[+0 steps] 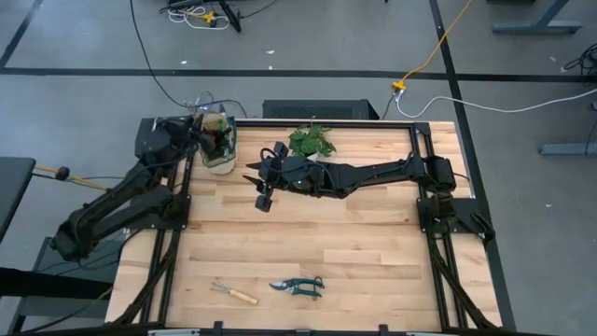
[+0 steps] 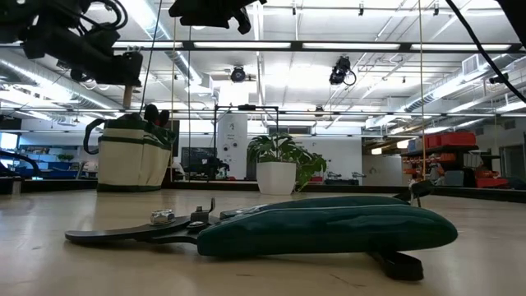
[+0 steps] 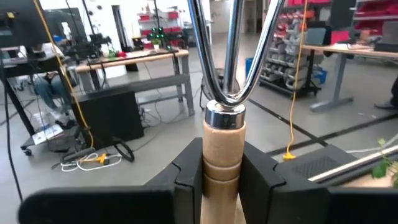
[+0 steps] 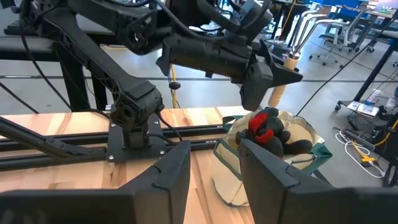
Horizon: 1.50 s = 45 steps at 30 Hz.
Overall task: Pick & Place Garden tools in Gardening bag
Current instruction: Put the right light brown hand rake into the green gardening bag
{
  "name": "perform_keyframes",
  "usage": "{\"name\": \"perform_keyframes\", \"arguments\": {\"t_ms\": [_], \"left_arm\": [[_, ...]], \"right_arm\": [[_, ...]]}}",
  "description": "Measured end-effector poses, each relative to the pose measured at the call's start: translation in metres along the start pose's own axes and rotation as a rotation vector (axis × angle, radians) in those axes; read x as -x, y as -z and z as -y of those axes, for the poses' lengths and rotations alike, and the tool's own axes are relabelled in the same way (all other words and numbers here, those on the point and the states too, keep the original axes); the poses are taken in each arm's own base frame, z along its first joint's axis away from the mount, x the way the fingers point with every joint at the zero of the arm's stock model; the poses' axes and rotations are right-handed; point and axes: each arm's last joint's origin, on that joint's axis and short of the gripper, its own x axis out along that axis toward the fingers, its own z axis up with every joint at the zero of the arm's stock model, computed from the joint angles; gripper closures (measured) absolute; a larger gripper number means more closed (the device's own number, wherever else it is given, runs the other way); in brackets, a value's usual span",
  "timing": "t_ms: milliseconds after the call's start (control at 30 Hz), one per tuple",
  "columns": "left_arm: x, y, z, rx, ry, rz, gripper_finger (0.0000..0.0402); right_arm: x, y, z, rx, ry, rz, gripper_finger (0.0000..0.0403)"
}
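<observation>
A wooden-handled tool [image 3: 222, 155] is clamped by the left gripper [image 1: 207, 131] above the gardening bag [image 1: 220, 147], upper left, for lowering in; the right gripper [image 1: 262, 189] is held parted and empty nearby.

Beige gardening bag [image 1: 220, 142] holding gloves [image 4: 268, 129], teal shears [image 1: 298, 286] and rake [image 1: 232, 293] near table's front edge

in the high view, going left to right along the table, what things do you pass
gardening bag at the back, hand rake at the front edge, right gripper over the middle, pruning shears, potted plant at the back
</observation>
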Motion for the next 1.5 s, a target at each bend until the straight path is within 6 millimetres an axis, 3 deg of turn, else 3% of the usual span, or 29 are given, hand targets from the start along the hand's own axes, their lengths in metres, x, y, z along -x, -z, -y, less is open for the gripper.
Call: {"name": "perform_keyframes", "arguments": {"t_ms": [533, 1500], "left_arm": [[-0.025, 0.017, 0.005, -0.021, -0.096, -0.034, 0.0328], [-0.029, 0.022, 0.013, -0.033, -0.133, -0.065, 0.0328]], "right_arm": [[0.000, 0.000, 0.000, 0.001, -0.001, 0.000, 0.0268], [0.000, 0.000, 0.000, -0.001, -0.002, 0.000, 0.0268]]}}
